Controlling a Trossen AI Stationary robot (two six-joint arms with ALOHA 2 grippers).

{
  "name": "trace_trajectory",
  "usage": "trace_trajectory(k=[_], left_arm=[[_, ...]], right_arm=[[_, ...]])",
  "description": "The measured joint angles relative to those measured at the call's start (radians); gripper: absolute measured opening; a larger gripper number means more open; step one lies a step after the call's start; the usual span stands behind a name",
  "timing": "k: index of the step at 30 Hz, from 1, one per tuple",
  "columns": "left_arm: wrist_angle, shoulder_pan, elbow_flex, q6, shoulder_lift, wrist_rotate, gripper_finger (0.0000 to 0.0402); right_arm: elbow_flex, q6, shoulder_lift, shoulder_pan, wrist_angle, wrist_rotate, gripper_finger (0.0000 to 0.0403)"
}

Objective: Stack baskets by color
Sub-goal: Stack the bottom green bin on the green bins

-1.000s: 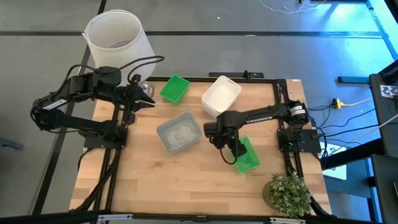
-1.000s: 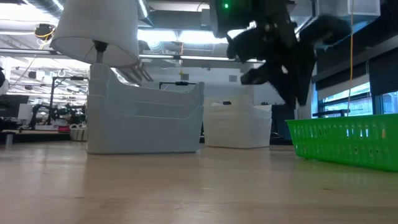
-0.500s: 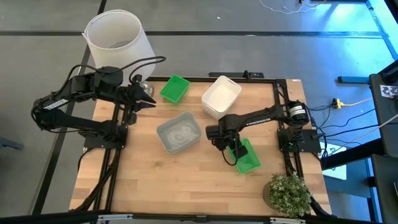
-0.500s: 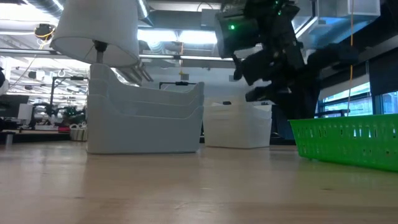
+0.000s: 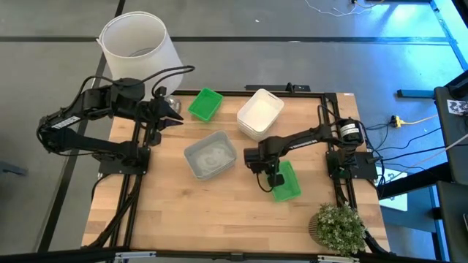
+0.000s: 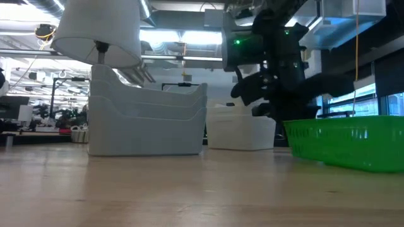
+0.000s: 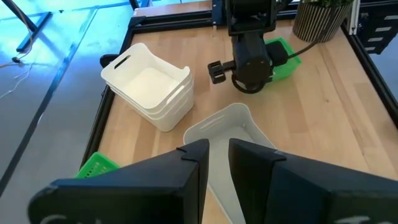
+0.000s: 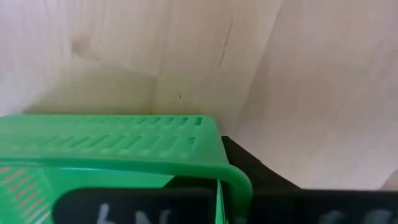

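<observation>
A green basket [image 5: 287, 183] lies right of the table's middle, and my right gripper [image 5: 272, 177] points down at the end of it that faces the table's left, shut on its wall. A second green basket [image 5: 205, 104] rests on its base at the far left. White baskets [image 5: 260, 112] stand nested at the far middle. Translucent grey baskets [image 5: 210, 155] stand nested at the centre. My left gripper [image 5: 174, 115] hangs raised over the far left corner, its fingers close together with nothing between them. My right gripper holds the green basket's wall just below the rim [image 8: 211, 167], beside a rounded corner. One finger [image 8: 124, 205] is inside the basket and the other finger [image 8: 261, 180] outside. The fingers come from above, pointing down. The basket still rests on the table.
A big white lampshade [image 5: 139, 42] stands beyond the far left corner. A small potted plant [image 5: 338, 226] sits at the near right corner. Bare wood lies along the near edge and the left side.
My right gripper has gone down over the green basket's end wall and rolled a little. The basket has shifted slightly toward the table's left and turned a little on the spot.
</observation>
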Motion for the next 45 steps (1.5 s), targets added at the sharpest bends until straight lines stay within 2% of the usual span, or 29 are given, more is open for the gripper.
trace_trajectory(k=[8, 17, 23, 29, 39, 42, 45], left_arm=[[0.000, 0.000, 0.000, 0.001, 0.000, 0.000, 0.0053], [-0.001, 0.000, 0.000, 0.002, 0.000, -0.023, 0.0053], [-0.002, 0.000, 0.000, 0.002, 0.000, -0.024, 0.0053], [-0.002, 0.000, 0.000, 0.002, 0.000, -0.082, 0.0053], [-0.002, 0.000, 0.000, 0.002, 0.000, -0.104, 0.0053], [0.003, 0.000, -0.013, 0.002, -0.001, -0.137, 0.0053], [-0.001, 0.000, -0.053, 0.002, 0.000, -0.150, 0.0053]], right_arm=[[0.124, 0.099, 0.000, 0.000, -0.075, 0.008, 0.0002], [0.451, 0.127, 0.000, -0.027, -0.230, 0.014, 0.0001], [0.645, 0.127, 0.000, -0.091, -0.228, 0.092, 0.0001], [0.760, 0.152, 0.000, -0.173, -0.066, 0.179, 0.0000], [0.766, 0.126, 0.023, -0.335, 0.356, 0.191, 0.0000], [0.766, 0.125, 0.042, -0.386, 0.425, 0.191, 0.0000], [0.766, 0.116, 0.056, -0.432, 0.418, 0.191, 0.0000]])
